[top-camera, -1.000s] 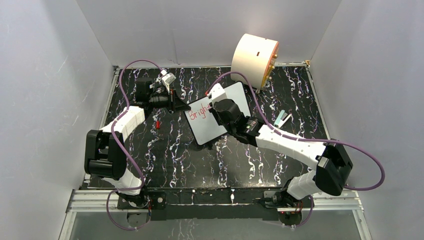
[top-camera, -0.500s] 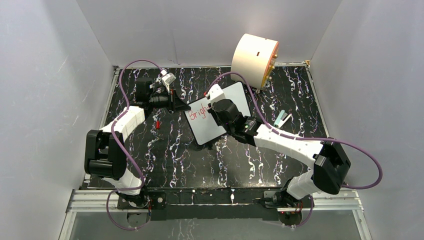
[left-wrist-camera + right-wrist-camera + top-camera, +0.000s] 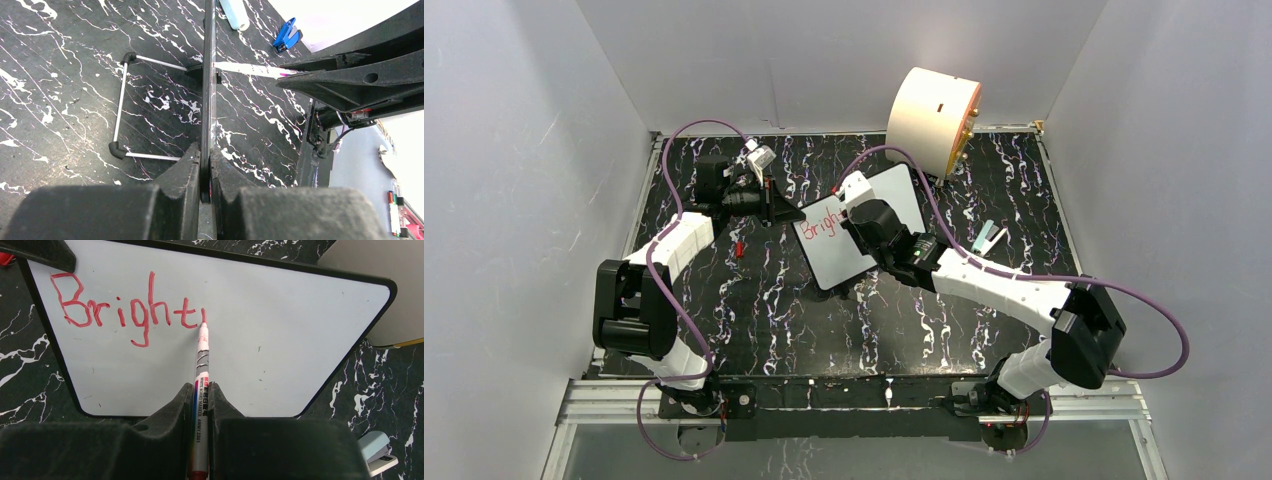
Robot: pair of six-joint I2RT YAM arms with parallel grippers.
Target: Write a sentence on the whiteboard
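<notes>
The whiteboard (image 3: 844,262) stands tilted on a wire stand mid-table; it also shows in the right wrist view (image 3: 280,330) and edge-on in the left wrist view (image 3: 208,75). Red letters (image 3: 125,310) read "Bright" plus a short new stroke. My left gripper (image 3: 205,165) is shut on the whiteboard's edge; in the top view it (image 3: 774,208) sits at the board's left corner. My right gripper (image 3: 201,400) is shut on a red whiteboard marker (image 3: 200,390), its tip touching the board just right of the "t". My right wrist (image 3: 879,225) covers the board's middle.
A big cream cylinder (image 3: 932,118) lies at the back right. A pale blue clip and small items (image 3: 989,238) lie right of the board. A small red cap (image 3: 739,247) lies left of it. The wire stand (image 3: 125,112) rests on the black marbled table (image 3: 764,310).
My right gripper has shifted slightly down along the board with the marker. The left arm and the board have not moved.
</notes>
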